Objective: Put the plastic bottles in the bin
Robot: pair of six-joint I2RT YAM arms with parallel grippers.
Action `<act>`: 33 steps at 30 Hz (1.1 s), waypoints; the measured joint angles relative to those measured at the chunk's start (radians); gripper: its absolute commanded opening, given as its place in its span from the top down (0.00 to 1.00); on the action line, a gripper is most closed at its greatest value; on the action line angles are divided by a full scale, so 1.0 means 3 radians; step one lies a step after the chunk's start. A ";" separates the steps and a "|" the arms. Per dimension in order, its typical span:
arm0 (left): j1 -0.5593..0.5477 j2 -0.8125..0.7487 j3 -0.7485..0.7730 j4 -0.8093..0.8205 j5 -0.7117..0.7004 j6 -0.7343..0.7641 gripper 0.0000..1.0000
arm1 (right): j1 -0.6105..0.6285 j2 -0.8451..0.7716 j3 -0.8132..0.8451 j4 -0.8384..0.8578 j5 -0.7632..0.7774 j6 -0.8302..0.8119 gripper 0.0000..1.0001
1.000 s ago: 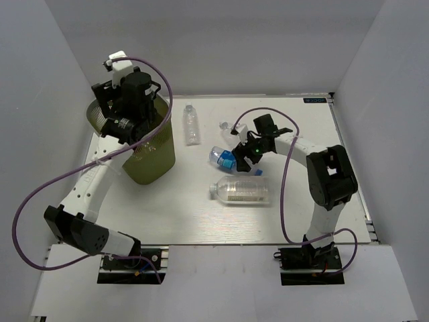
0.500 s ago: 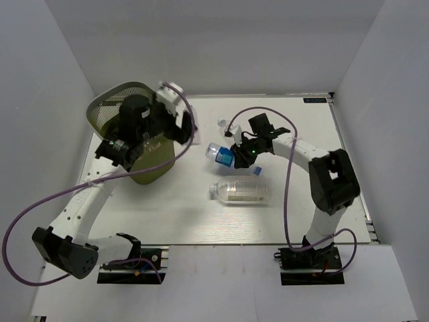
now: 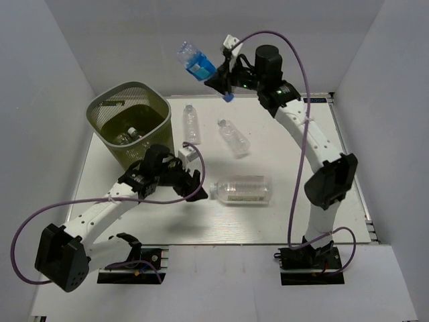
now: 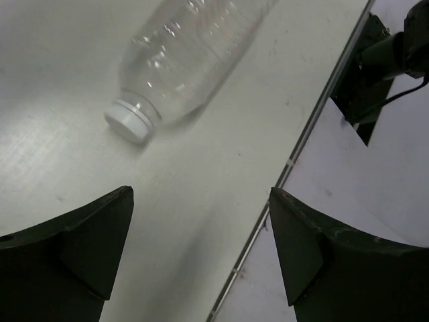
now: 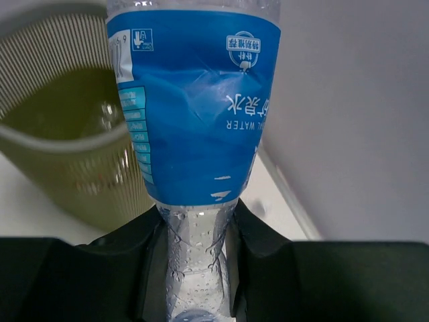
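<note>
My right gripper [image 3: 220, 80] is raised high above the back of the table, shut on the neck of a blue-labelled plastic bottle [image 3: 194, 62]. In the right wrist view the jaws pinch that bottle [image 5: 194, 100] just below its label. The olive mesh bin [image 3: 107, 107] stands at the back left with bottles [image 3: 131, 134] inside; the held bottle hangs right of it. My left gripper [image 3: 196, 186] is open and low over the table, just left of the cap of a wide clear bottle [image 3: 242, 190]. In the left wrist view that bottle [image 4: 191, 50] lies beyond my empty open gripper [image 4: 201, 194].
Two small clear bottles [image 3: 192, 124] [image 3: 234, 137] lie on the table between the bin and the right arm. White walls close in the back and sides. The table's front edge [image 4: 295, 161] runs close to the left gripper.
The right gripper closed on the blue-labelled bottle and lifted it from the table, up and back. The left arm swung away from the bin down to the wide bottle's cap.
</note>
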 measured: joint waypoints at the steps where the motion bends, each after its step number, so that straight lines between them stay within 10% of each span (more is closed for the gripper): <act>1: -0.0020 -0.0048 -0.0098 0.0033 0.0003 -0.0048 0.09 | 0.0031 0.0125 0.0158 0.0156 -0.0029 0.0089 0.92; 11: -0.0164 -0.0584 -0.0793 0.0141 -0.0053 -0.0493 0.09 | 0.0593 0.1183 0.0685 0.2187 -0.0487 0.1195 0.88; 22: -0.0262 -0.0825 -0.0971 0.0212 -0.0195 -0.0739 0.09 | 0.1123 0.1373 0.1017 0.2931 -0.0455 0.1347 0.91; 33: -0.0387 -0.0825 -0.0974 0.0231 -0.0334 -0.0890 0.06 | 0.1361 0.1706 0.1354 0.2909 -0.0179 0.1277 0.42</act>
